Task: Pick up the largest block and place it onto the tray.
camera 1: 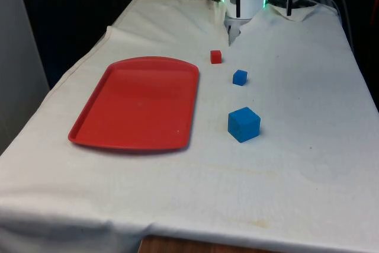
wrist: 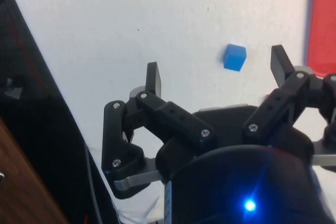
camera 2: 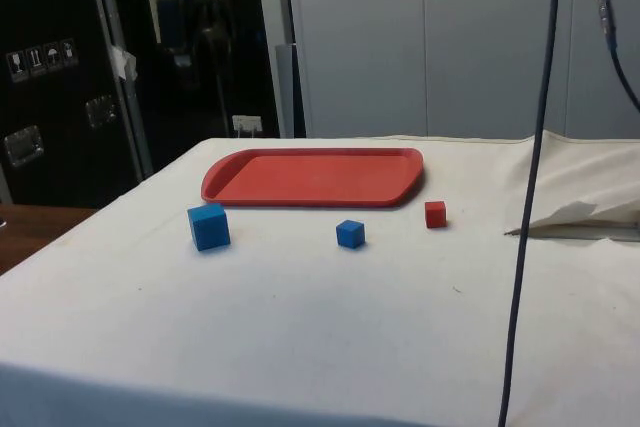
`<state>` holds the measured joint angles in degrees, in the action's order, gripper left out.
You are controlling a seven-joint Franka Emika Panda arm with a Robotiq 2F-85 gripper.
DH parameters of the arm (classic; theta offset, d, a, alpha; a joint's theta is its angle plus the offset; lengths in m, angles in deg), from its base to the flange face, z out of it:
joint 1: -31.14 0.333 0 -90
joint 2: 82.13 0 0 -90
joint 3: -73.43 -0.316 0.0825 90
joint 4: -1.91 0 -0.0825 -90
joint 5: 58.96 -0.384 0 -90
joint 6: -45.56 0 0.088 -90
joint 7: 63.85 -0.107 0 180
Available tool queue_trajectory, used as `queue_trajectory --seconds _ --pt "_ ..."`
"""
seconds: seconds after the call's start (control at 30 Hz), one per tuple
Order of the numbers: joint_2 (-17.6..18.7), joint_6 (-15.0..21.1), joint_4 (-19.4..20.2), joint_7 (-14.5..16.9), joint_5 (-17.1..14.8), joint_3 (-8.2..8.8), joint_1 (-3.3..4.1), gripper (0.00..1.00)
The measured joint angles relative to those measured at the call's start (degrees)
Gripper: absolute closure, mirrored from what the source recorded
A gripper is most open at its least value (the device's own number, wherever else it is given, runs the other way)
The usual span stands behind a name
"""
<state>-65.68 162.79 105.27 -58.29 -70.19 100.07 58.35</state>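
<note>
- Leftmost in the front view, the red tray point(camera 1: 137, 103) lies flat on the worktop point(camera 1: 296, 164) with nothing on it.
- Next, toward the front view's right, three blocks sit in a loose line just beside the tray's edge: a small red block point(camera 1: 216, 57) farthest back, a small blue block point(camera 1: 240, 77) in the middle, and the big blue block point(camera 1: 244, 124) nearest the camera.
- That big blue block is the largest, so I judge it the one to fetch; it rests on the cloth, apart from the tray and untouched.
- Seen from the wrist, the gripper point(wrist: 218, 74) hangs high above the cloth with its fingers spread wide and nothing between them.
- A blue block point(wrist: 234, 57) shows between the fingertips, far below; which blue block it is I cannot tell.
- Probably the gripper must travel away from the robot's base, past the two small blocks.
</note>
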Motion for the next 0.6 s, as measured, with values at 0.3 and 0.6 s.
queue_trajectory --seconds 0.3,0.6 --pt "2.6 4.5 0.0 0.4 -1.5 -0.86 0.00 0.00" --pt "4.9 7.9 0.1 0.6 -2.2 -1.26 0.00 0.00"
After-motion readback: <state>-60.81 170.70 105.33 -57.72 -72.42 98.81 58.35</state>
